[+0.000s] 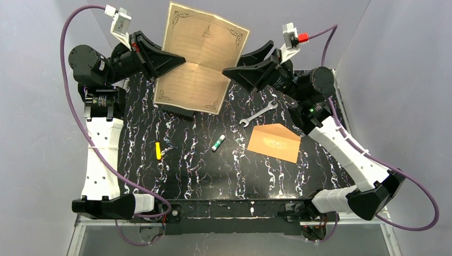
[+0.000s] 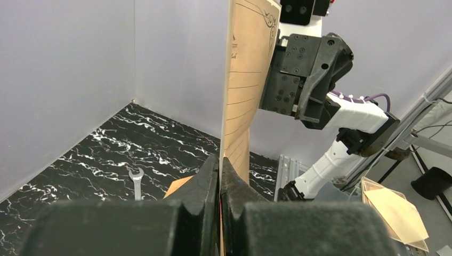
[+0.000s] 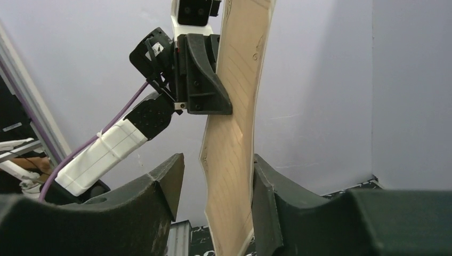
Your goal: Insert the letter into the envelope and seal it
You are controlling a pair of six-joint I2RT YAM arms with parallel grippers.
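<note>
I'm readying the letter (image 1: pixel 201 57) above the desk's far edge. The left gripper (image 2: pixel 219 161) pinches it and the right gripper (image 3: pixel 217 172) gapes around it. Next, I judge, that claw must close for folding.

Your top view: bright, even, diffuse light; walls (image 1: pixel 32 106) read flat lilac-grey. Pale glare band across middle of letter (image 1: pixel 198 66); dark box beneath it, toward far edge of table (image 1: pixel 186 160). Your wrist views: own fingers (image 2: pixel 205 184) blurred, out of focus; letter edge sharp. Warm glow mid-sheet, right wrist.
</note>
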